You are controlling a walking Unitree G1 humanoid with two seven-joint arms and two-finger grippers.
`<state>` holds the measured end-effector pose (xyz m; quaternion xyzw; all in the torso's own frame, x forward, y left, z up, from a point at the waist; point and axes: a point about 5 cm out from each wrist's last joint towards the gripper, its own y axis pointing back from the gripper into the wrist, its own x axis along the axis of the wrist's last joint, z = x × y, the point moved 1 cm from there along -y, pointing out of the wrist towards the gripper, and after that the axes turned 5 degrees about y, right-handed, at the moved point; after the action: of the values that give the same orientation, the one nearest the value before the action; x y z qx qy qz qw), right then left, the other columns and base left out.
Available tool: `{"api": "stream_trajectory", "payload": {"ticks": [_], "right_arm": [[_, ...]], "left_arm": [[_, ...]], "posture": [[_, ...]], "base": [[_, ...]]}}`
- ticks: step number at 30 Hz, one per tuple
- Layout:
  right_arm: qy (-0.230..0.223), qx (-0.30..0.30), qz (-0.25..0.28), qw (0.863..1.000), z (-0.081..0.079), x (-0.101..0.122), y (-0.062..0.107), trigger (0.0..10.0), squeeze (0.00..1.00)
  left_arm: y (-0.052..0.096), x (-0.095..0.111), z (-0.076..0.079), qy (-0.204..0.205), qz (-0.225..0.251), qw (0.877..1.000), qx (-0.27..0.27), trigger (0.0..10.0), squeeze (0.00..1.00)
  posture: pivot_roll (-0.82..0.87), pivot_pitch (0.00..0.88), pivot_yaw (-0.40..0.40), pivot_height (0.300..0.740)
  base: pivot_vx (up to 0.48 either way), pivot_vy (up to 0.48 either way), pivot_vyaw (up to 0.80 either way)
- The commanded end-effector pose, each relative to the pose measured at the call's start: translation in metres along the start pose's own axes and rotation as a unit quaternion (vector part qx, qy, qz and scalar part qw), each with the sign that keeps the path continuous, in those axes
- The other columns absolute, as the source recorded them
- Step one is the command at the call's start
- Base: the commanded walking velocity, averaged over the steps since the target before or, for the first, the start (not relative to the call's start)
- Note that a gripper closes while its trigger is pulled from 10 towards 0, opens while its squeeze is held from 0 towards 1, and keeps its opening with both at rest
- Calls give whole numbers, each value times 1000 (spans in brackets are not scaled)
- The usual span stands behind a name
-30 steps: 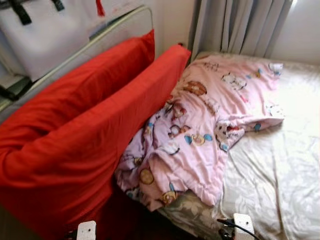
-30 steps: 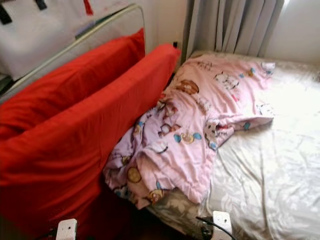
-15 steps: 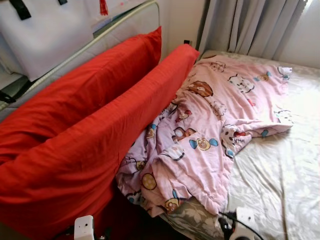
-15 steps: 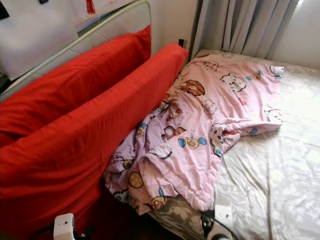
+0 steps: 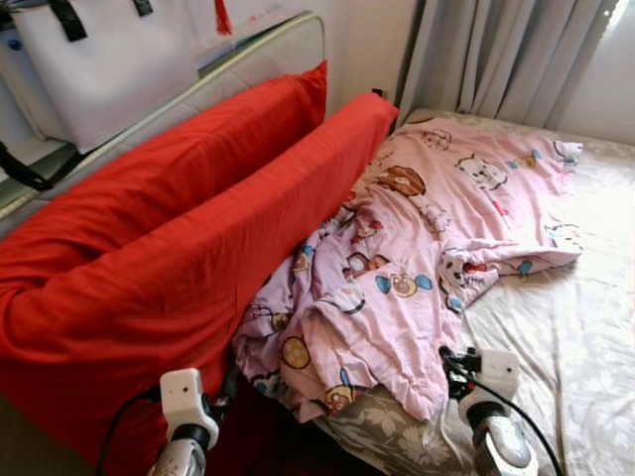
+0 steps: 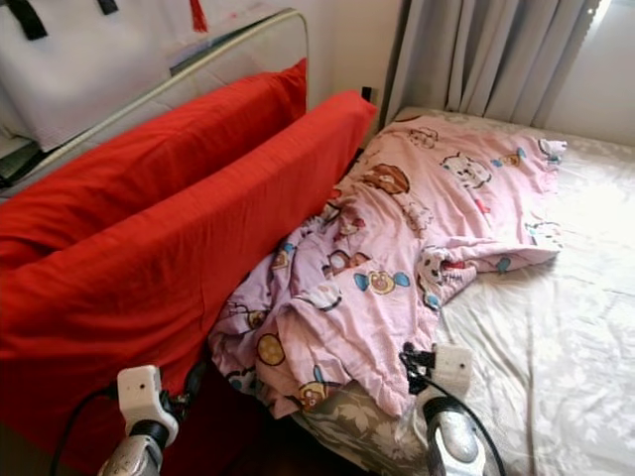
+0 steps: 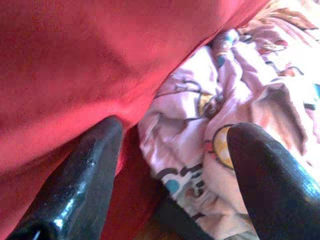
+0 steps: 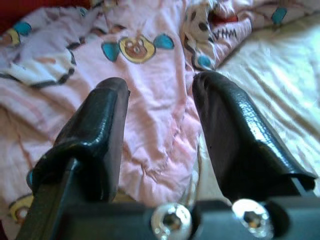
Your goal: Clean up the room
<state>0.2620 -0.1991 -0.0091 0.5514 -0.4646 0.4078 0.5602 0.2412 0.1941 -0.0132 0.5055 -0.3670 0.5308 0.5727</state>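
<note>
A crumpled pink blanket (image 5: 417,258) with cartoon prints lies across the bed, its near corner bunched at the mattress edge. Two long red pillows (image 5: 198,268) lean against the bed rail to its left. My right gripper (image 5: 451,362) hovers open just over the blanket's near edge. In the right wrist view, pink cloth lies under the spread fingers (image 8: 105,130) of that gripper (image 8: 160,82). My left gripper (image 5: 226,382) is open, low beside the front red pillow. The left wrist view shows this gripper (image 7: 172,130) facing the seam between pillow and blanket.
A cream patterned sheet (image 5: 566,337) covers the bed's right side. A metal rail (image 5: 248,50) runs behind the pillows, and a white bag (image 5: 109,59) with black straps hangs above it. Grey curtains (image 5: 506,55) hang at the far end.
Both arms have risen from the bottom edge further into view, toward the blanket's near edge. The camera has shifted slightly; blanket and pillows lie as before.
</note>
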Motion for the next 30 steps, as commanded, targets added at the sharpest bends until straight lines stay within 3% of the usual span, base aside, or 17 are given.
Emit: {"api": "stream_trajectory", "payload": {"ticks": [1,12,16,22,30], "right_arm": [[0,0,14,1000,-3,0,5,10000,0],[15,0,17,1000,-6,3,5,10000,0],[19,-4,4,1000,-6,4,1,10000,0],[21,-2,4,1000,-10,5,0,10000,0],[23,3,13,1000,-12,8,-1,10000,0]], "left_arm": [[3,6,0,-11,16,1000,-5,10000,0],[11,16,4,-18,28,999,-12,10000,0],[12,20,8,-18,29,999,-13,10000,0],[11,19,10,-18,17,1000,-18,10000,0],[13,15,13,-14,6,1000,-14,10000,0]], "posture": [[-38,41,-6,740],[-33,65,-5,740],[-31,73,-7,722],[-31,82,-7,692],[-26,98,-14,692]], "base": [[0,0,0],[0,0,0],[0,0,0],[0,0,0],[0,0,0]]}}
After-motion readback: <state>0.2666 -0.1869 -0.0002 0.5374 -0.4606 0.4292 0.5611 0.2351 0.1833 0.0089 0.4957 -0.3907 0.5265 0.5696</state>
